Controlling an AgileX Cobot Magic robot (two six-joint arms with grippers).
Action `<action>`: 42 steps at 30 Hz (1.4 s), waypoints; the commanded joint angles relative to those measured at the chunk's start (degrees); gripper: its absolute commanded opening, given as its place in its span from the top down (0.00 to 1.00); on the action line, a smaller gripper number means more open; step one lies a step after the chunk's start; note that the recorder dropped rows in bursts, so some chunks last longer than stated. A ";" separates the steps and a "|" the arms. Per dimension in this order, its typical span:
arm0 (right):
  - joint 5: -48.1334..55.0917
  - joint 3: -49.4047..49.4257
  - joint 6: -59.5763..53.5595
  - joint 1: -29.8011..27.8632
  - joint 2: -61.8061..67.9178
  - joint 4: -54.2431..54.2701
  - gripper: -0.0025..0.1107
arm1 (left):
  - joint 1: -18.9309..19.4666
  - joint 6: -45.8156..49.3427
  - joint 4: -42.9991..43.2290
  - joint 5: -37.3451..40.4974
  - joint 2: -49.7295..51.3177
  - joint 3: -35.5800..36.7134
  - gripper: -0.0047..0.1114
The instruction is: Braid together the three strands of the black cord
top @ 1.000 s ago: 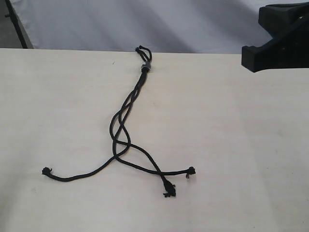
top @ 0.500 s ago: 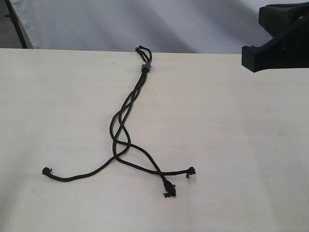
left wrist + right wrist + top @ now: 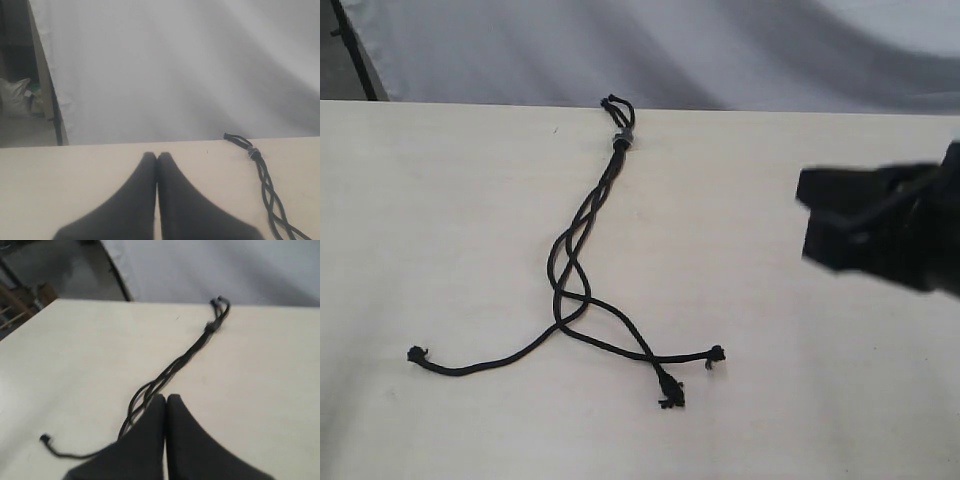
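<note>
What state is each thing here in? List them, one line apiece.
Cord: lying flat on the table, loosely braided below its knot, not gripped.
Strands: lower parts unbraided, three ends splayed apart.
Left claw: shut, empty.
Right claw: shut, empty, off to the side of the cord.

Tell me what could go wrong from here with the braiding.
The right gripper and left gripper are both shut; lowered like that, either might shove the black cord instead of grasping it.
One strand tip lies close to another, so a pinch could catch the wrong strand.
Nothing pins the knot near the far edge of the table; a pull may drag the whole cord.
</note>
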 commanded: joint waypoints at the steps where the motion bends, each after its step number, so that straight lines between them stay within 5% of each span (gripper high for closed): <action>1: -11.42 9.77 -33.06 -0.30 -2.47 29.51 0.97 | 0.11 -0.61 -0.74 0.11 -0.23 0.23 0.96; 4: -13.11 13.32 -44.35 -0.30 -3.67 41.05 0.97 | 0.11 -0.61 -0.74 0.11 -0.23 0.23 0.96; 16: -14.22 17.59 -45.34 -1.49 -11.13 41.67 0.97 | 0.11 -0.61 -0.74 0.11 -0.23 0.23 0.96; 19: -16.11 21.02 -45.34 -8.54 -18.85 41.67 0.97 | 0.11 -0.61 -0.74 0.11 -0.23 0.23 0.96; 24: -10.23 26.12 -43.40 -29.69 -39.48 41.67 0.97 | 0.11 -0.61 -0.74 0.11 -0.23 0.23 0.96; 26: -6.04 26.21 -43.57 -32.42 -43.70 41.67 0.97 | 0.11 -0.61 -0.74 0.11 -0.23 0.23 0.96; 42: 3.36 29.14 -47.02 -32.65 -46.44 31.93 0.97 | 0.11 -0.61 -1.15 0.13 -0.23 0.23 0.96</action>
